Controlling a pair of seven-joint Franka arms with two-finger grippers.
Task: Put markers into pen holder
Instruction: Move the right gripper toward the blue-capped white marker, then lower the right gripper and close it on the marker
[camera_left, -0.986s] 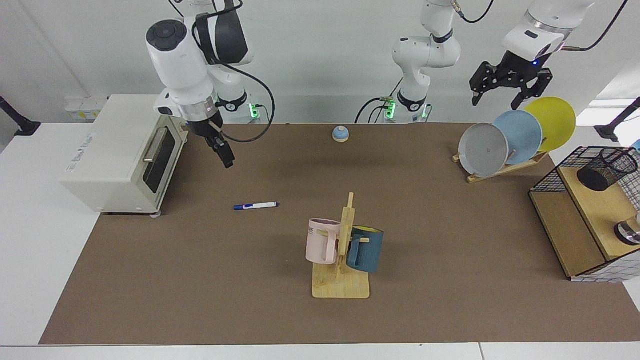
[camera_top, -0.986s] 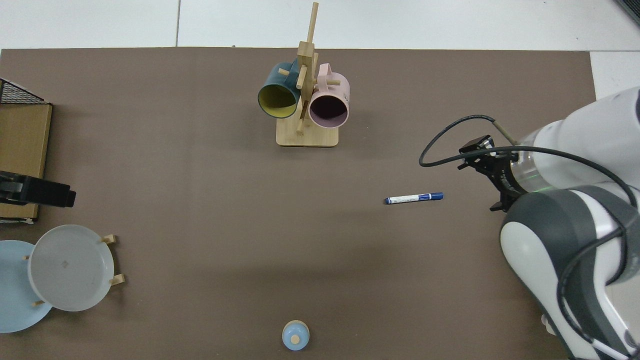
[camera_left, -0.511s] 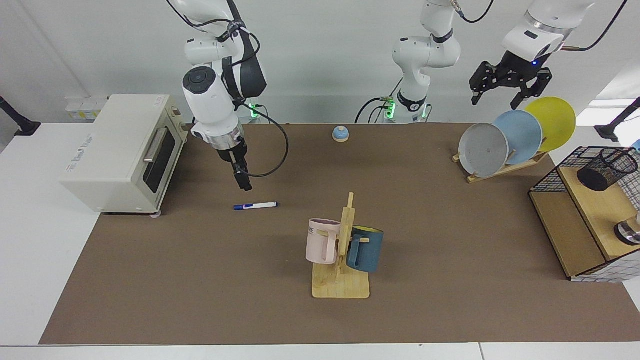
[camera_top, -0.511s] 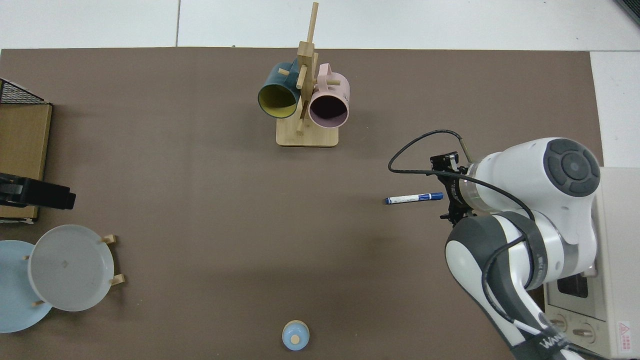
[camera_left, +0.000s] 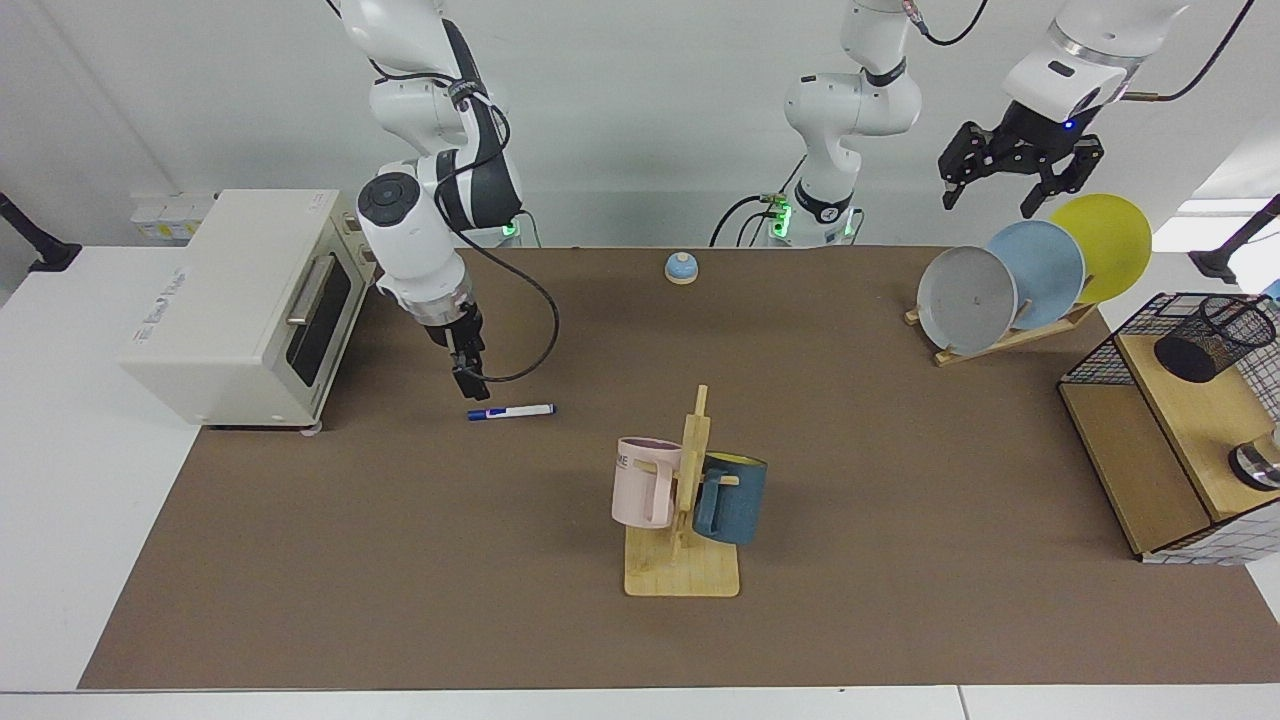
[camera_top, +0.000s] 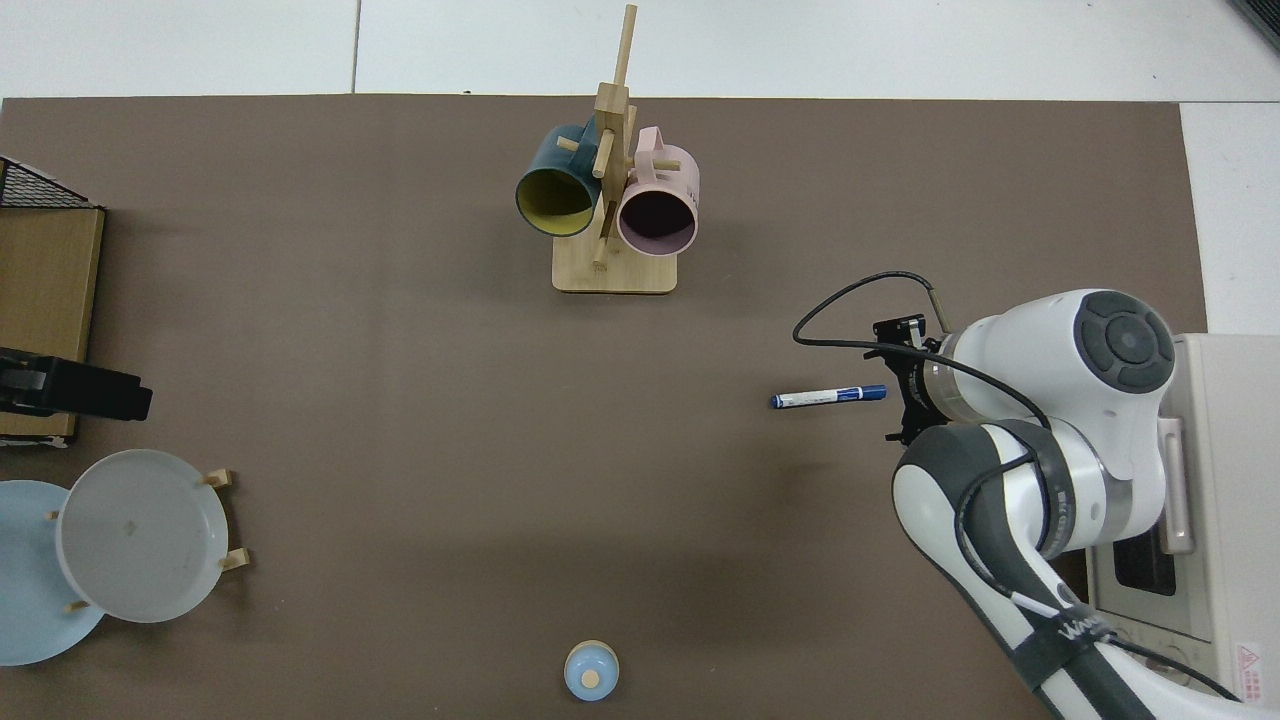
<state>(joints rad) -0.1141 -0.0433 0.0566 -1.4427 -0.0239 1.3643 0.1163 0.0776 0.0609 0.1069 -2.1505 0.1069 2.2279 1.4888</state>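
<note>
The right gripper (camera_left: 468, 385) hangs just above the blue-capped end of the marker (camera_left: 511, 411), which lies flat on the tabletop (camera_left: 400, 560); its jaws are apart. The left gripper (camera_left: 1008, 190) waits high over the plate rack (camera_left: 1000, 338), jaws spread and empty. The pen holder (camera_left: 1213, 338) lies tilted on the wooden shelf (camera_left: 1195, 420) of the wire basket (camera_left: 1095, 355), well apart from the marker.

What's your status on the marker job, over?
Right pincer just above marker's blue-capped end, not gripping. Left pincer open, waiting high over plate rack. Marker flat on mat; pen holder empty-looking on shelf. Nothing around the marker.
</note>
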